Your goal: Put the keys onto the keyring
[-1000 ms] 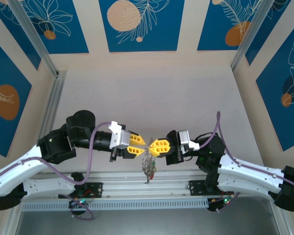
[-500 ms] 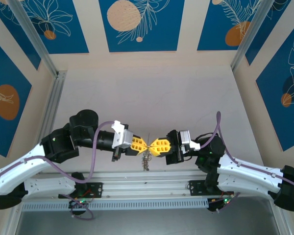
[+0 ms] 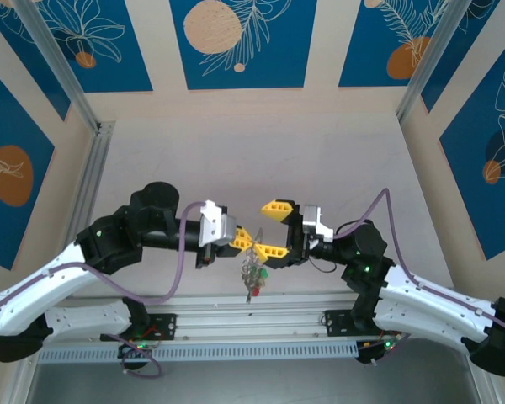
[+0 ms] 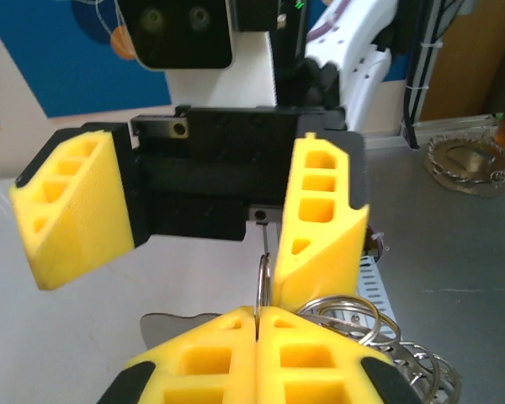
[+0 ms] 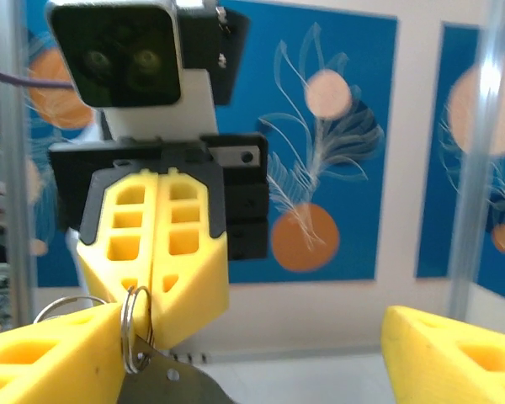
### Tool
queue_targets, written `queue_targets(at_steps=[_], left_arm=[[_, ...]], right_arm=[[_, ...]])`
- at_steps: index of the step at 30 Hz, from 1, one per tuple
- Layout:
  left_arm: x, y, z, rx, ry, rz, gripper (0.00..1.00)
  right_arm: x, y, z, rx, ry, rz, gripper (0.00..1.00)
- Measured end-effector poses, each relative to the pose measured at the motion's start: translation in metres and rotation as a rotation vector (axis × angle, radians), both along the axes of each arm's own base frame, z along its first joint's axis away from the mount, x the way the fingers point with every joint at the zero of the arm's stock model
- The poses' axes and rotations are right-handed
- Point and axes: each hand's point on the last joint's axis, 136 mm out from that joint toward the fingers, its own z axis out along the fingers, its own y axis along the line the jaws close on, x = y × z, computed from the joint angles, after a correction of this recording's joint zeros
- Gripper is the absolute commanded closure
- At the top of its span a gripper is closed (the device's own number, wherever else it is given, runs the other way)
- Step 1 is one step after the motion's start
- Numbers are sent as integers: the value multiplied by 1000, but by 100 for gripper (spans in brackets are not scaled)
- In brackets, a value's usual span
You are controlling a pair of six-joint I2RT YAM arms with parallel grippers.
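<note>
Top external view, left to right. Left tool (image 3: 242,239): fingers together, clamped on the keyring (image 4: 263,276), whose wire stands edge-on between them in the left wrist view. Keys (image 3: 252,278): hanging in a bunch below that grip, over the middle of the near edge of the desk (image 3: 337,160). Right tool (image 3: 275,229): fingers apart, holding nothing, one finger just beside the ring. Step in hand, as judged: the ring is steadied for threading. The next move likely calls for the right tool to pinch a key precisely and align it with the ring's split.
</note>
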Motion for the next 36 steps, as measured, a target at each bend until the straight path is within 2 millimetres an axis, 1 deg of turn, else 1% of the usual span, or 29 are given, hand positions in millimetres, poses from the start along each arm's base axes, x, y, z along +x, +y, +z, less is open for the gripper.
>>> queue_targets(at_steps=[1,3,6,7,8,10,13,16,18,20,22,26,28,30,32,34,36], left_arm=[[8,1,-2,5,11,13,100],[30,2,-10,20,46,51,100],[68,3,-23,49,86,123,100],[78,2,-28,63,96,136,100],[87,0,-32,80,103,144,100],[98,-6,-39,110,110,138,100],[105,-8,-47,132,117,121,100],[113,-1,-47,127,129,134,100],[120,4,-45,120,132,152,100],[125,8,-41,120,133,161,100],[127,10,-36,110,124,162,100],[127,13,-31,98,127,150,100],[126,14,-32,103,139,146,100],[127,15,-32,106,146,146,100],[127,16,-33,107,153,146,100],[125,16,-33,106,161,140,100],[124,16,-32,104,164,135,100]], right_arm=[[6,-1,-2,-25,13,-28,17],[18,-3,-12,-103,51,-82,15],[24,-6,-25,-199,89,-108,15],[27,-8,-29,-226,102,-120,15],[32,-11,-32,-252,116,-136,15],[44,-20,-39,-302,157,-177,16],[67,-38,-47,-355,246,-255,17],[96,-61,-65,-389,395,-346,20],[112,-75,-85,-410,525,-398,21],[120,-84,-104,-430,638,-427,22],[122,-89,-118,-448,718,-440,22],[116,-93,-134,-476,796,-445,24],[113,-97,-146,-496,837,-466,28],[111,-104,-164,-535,909,-501,34],[112,-110,-185,-574,993,-538,37],[113,-114,-210,-620,1078,-560,37],[109,-119,-239,-677,1167,-585,37]])
